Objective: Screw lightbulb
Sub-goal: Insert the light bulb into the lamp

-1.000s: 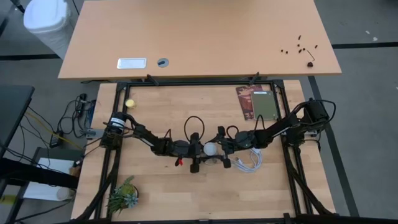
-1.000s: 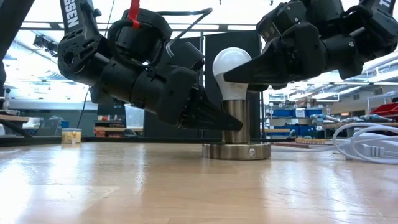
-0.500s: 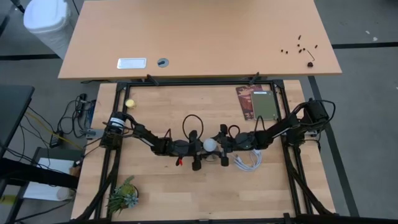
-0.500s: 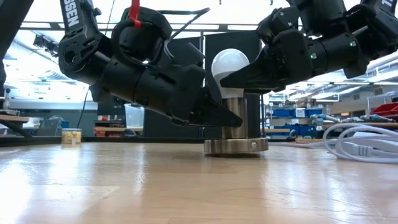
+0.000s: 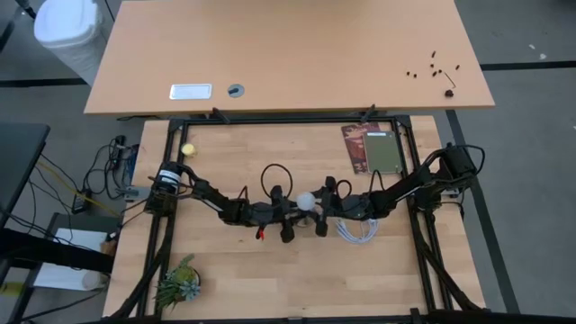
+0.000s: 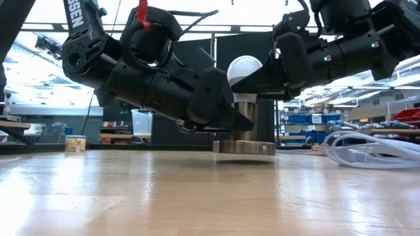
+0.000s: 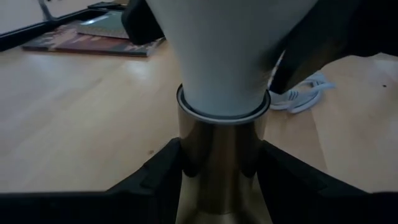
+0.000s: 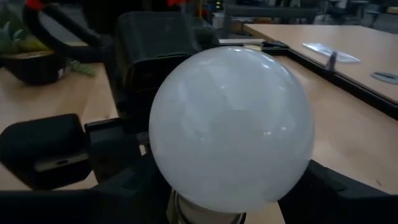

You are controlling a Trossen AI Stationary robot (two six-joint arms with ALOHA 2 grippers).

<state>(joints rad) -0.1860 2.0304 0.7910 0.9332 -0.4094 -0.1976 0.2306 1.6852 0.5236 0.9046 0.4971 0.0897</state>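
The white lightbulb (image 5: 307, 200) stands in a metallic socket (image 6: 244, 122), a cylinder on a flat round base (image 6: 244, 148) at mid-table. In the low view the bulb's globe (image 6: 244, 68) rises above the cylinder. My left gripper (image 5: 298, 211) comes from the table's left, low, and is shut on the socket cylinder. My right gripper (image 5: 318, 205) comes from the right, higher, and is shut on the bulb. In the right wrist view the globe (image 8: 231, 127) fills the picture. My left gripper pinches the socket's cylinder (image 7: 222, 158) between its two fingers (image 7: 163, 171), just below the bulb's neck. The fingers come nearly level from the table's left. The socket is tilted a little, its base partly off the tabletop. My right gripper holds the bulb's lower part below the globe (image 8: 186, 208), one finger (image 8: 329, 190) on either side. It comes from the table's right, slanting slightly down. The bulb stands in the socket.
A white plug with a coiled cord (image 5: 358, 229) lies just right of the socket, and shows in the low view (image 6: 367, 149). A dark booklet and a green board (image 5: 373, 148) lie at the far right, a small plant (image 5: 178, 283) at the near left, and a yellow object (image 5: 188, 149) at the far left.
Both grippers, with the socket and bulb between them, have shifted toward the table's far edge. The socket has tipped a little and partly lifted off the table. The white cord has been drawn along after it. My right gripper has turned about the bulb.
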